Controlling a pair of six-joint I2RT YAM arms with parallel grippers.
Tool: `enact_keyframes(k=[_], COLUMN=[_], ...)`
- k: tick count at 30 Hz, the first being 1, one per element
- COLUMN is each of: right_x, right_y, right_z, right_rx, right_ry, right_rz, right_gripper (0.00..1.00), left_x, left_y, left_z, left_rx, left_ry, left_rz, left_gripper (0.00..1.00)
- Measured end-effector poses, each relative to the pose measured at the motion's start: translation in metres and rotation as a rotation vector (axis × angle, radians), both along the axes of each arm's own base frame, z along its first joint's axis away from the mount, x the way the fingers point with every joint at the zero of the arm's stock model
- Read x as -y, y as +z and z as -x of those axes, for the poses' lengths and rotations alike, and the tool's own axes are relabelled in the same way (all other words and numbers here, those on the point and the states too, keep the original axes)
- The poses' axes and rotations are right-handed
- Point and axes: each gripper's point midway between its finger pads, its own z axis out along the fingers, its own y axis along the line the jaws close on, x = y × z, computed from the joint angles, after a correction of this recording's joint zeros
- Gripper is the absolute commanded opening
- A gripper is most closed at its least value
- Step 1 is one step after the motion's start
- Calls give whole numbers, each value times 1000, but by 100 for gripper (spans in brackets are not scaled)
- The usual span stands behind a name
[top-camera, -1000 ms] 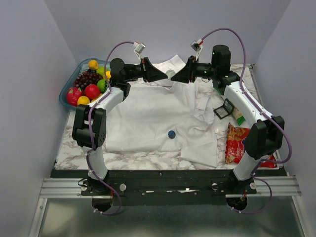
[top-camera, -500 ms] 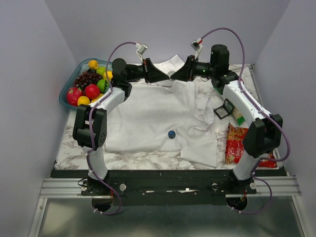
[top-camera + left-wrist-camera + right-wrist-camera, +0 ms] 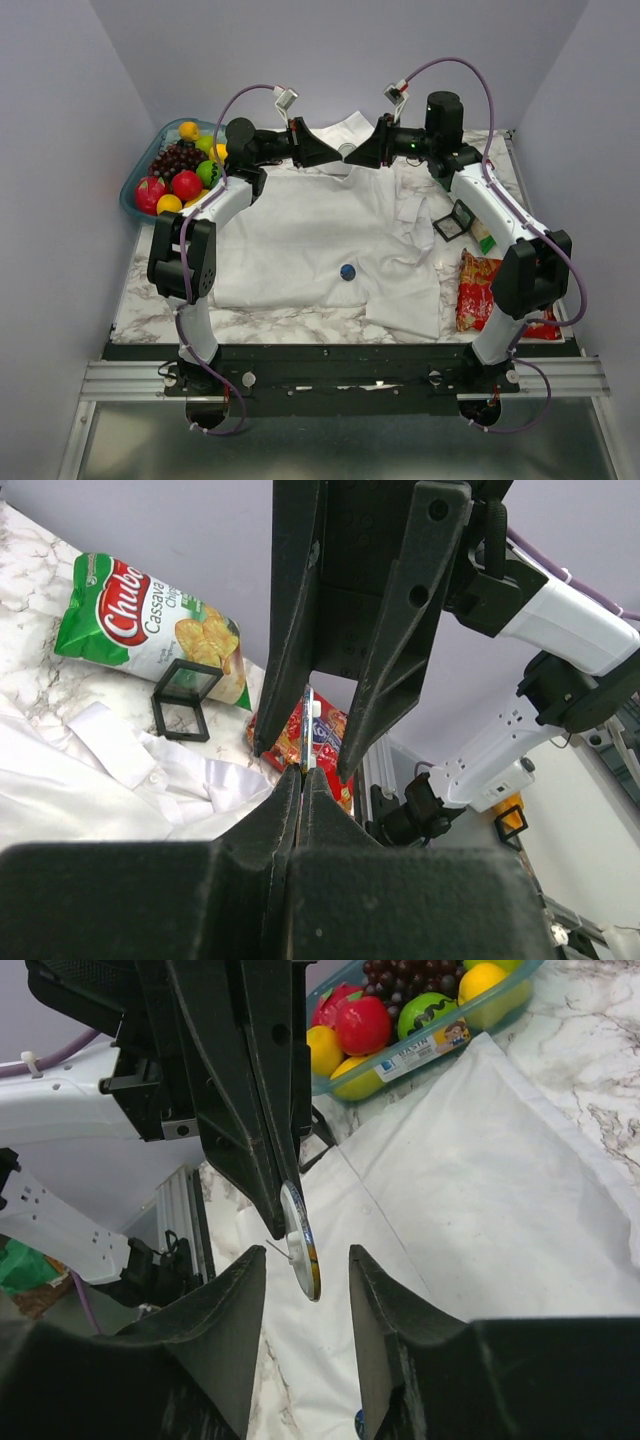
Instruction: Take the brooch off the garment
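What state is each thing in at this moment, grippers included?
Left gripper: shut on a thin round disc.
Right gripper: open, fingers either side of the disc, not touching it.
Brooch: pinned or loose, cannot tell.
Shirt: spread out on the table, wrinkled.
Tub: full of fruit.
Red bag: lying flat.
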Motion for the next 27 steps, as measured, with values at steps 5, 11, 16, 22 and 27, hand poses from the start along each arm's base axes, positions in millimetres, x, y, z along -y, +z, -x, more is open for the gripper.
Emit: enact_keyframes(k=[5, 11, 16, 22, 27], right_x=[0, 0, 1, 1, 2], right_y=[-3, -3, -4, -4, -5], right_z=[0, 0, -3, -5, -7], right_rx=[-7, -14, -31, -43, -55], right_ry=[0, -6, -29, -48, -60], right_rz=[3, 2, 1, 1, 0], right_gripper=[41, 37, 36, 28, 22], left_x=[0, 0, 0, 0, -1], left_y=[-1, -3, -3, -3, -3], left_z=[-1, -2, -2, -3, -3], left_rx=[-1, -9, -9, -8, -5], left_ry=[1, 1, 1, 1, 4], left_rz=[5, 4, 4, 4, 4], left_gripper=[0, 0, 0, 0, 0])
